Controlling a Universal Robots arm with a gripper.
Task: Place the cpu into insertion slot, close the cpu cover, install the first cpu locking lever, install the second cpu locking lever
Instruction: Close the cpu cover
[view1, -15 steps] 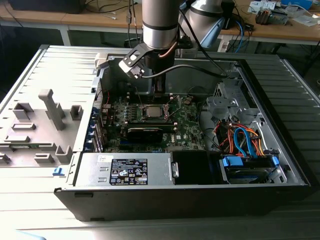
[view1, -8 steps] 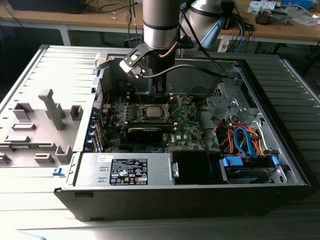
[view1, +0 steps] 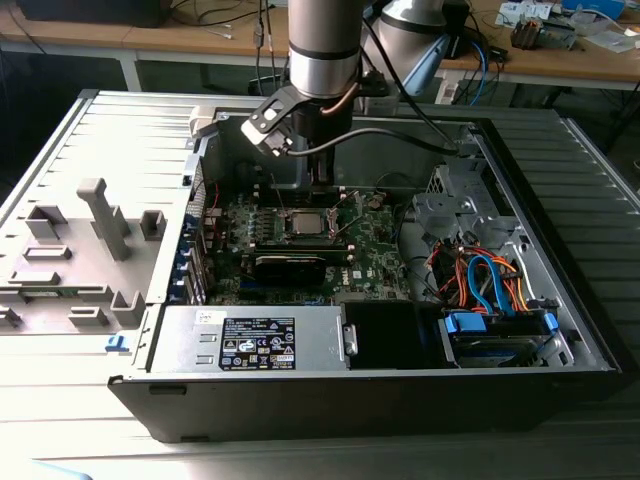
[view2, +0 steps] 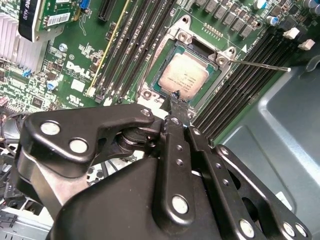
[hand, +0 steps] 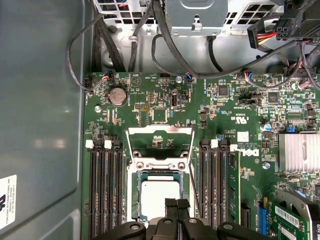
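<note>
The cpu (hand: 158, 196) lies flat in the insertion slot (hand: 133, 200) on the green board; its silver top also shows in the second wrist view (view2: 189, 75) and the exterior view (view1: 304, 223). The cpu cover (hand: 160, 131) stands flipped open past the far side of the slot, the board visible through its window. Thin locking lever rods (hand: 191, 150) (view2: 260, 64) stick up and out beside the slot. My gripper (view2: 176, 98) is shut with nothing between its fingertips (hand: 176, 202), which sit just over the cpu's near edge. In the exterior view the gripper (view1: 320, 188) hangs right above the slot.
Rows of memory slots (hand: 105, 190) flank the socket on both sides. A finned heatsink (hand: 299, 152) and a card (view1: 290, 266) sit nearby. Bundled cables (view1: 480, 280) and a drive cage fill the case at the exterior view's right. The case walls (view1: 360, 385) enclose the board.
</note>
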